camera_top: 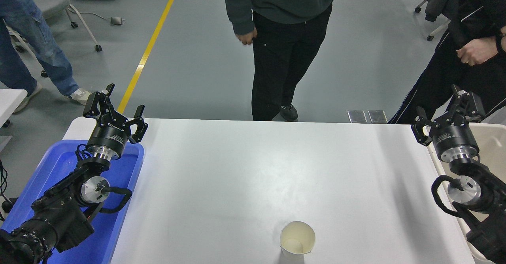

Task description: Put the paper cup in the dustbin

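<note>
The paper cup [297, 238] stands upright near the table's front edge, right of centre, its cream inside showing. The beige dustbin [491, 142] sits at the table's right end, mostly behind my right arm. My right gripper [440, 110] is open and empty, raised over the dustbin's near rim, far up and right of the cup. My left gripper [114, 110] is open and empty, parked over the blue tray at the lower left.
A blue plastic tray [59, 165] lies at the table's left end under my left arm. A person in dark clothes [280, 38] stands at the far edge. Another person [466, 58] stands at the far right, another at the top left.
</note>
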`<control>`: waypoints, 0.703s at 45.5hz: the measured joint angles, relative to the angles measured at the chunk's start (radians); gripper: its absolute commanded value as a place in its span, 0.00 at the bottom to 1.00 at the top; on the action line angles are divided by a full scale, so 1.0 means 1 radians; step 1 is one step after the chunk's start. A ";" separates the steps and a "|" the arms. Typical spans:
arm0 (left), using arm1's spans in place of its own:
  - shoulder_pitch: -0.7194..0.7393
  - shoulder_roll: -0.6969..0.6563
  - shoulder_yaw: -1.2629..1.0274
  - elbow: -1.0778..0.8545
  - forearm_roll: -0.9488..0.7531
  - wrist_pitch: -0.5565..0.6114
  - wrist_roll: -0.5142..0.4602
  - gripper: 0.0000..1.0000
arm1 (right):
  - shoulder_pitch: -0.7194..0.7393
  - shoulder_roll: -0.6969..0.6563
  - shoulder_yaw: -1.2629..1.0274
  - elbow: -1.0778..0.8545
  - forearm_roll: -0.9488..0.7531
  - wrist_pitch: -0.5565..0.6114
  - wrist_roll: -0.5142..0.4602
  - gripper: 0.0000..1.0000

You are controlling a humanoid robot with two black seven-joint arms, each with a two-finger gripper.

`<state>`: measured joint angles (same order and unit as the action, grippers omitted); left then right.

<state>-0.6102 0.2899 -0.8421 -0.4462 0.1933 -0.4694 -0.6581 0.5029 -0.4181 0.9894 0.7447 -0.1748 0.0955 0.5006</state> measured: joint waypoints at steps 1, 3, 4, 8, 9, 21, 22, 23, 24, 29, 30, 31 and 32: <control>0.000 0.000 0.000 0.000 0.000 0.000 0.000 1.00 | 0.000 0.000 0.000 0.000 0.000 0.000 0.000 1.00; 0.000 0.000 0.000 0.000 0.000 0.000 0.000 1.00 | 0.000 0.000 0.000 0.000 0.000 0.000 0.000 1.00; 0.000 0.000 0.000 0.000 0.000 0.000 0.000 1.00 | 0.000 0.000 0.000 0.000 0.000 0.000 0.000 1.00; 0.000 0.000 0.000 0.000 0.000 0.000 0.000 1.00 | -0.001 0.000 0.000 0.000 0.000 0.000 0.000 1.00; 0.000 0.000 0.000 0.000 0.000 0.000 0.000 1.00 | -0.001 0.000 0.000 0.000 0.000 0.000 0.000 1.00; 0.000 0.000 0.000 0.000 0.000 0.000 0.000 1.00 | -0.001 0.001 0.001 -0.001 0.000 0.000 0.000 1.00; 0.000 0.000 0.000 0.000 0.000 0.000 0.000 1.00 | -0.002 0.001 0.001 -0.001 0.000 0.000 0.000 1.00; 0.000 0.000 0.000 0.000 0.000 0.000 0.000 1.00 | -0.002 0.001 0.001 -0.001 0.000 0.000 0.000 1.00; 0.000 0.000 0.000 0.000 0.000 0.000 0.000 1.00 | -0.002 0.001 0.001 -0.001 0.000 0.001 0.001 1.00; 0.000 0.000 0.000 0.000 0.000 0.000 0.000 1.00 | -0.002 0.001 0.001 -0.001 0.000 0.003 0.001 1.00; 0.000 0.000 0.000 0.000 0.000 0.000 0.000 1.00 | -0.002 0.001 0.001 -0.001 0.000 0.004 0.001 1.00; 0.000 0.000 0.000 0.000 0.000 0.000 0.000 1.00 | -0.002 0.001 0.001 -0.001 0.000 0.004 0.001 1.00; 0.000 0.000 0.000 0.000 0.000 0.000 0.000 1.00 | -0.002 0.000 0.001 0.000 0.000 0.004 0.001 1.00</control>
<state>-0.6102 0.2899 -0.8420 -0.4461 0.1933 -0.4694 -0.6581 0.5013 -0.4177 0.9901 0.7443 -0.1748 0.0994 0.5015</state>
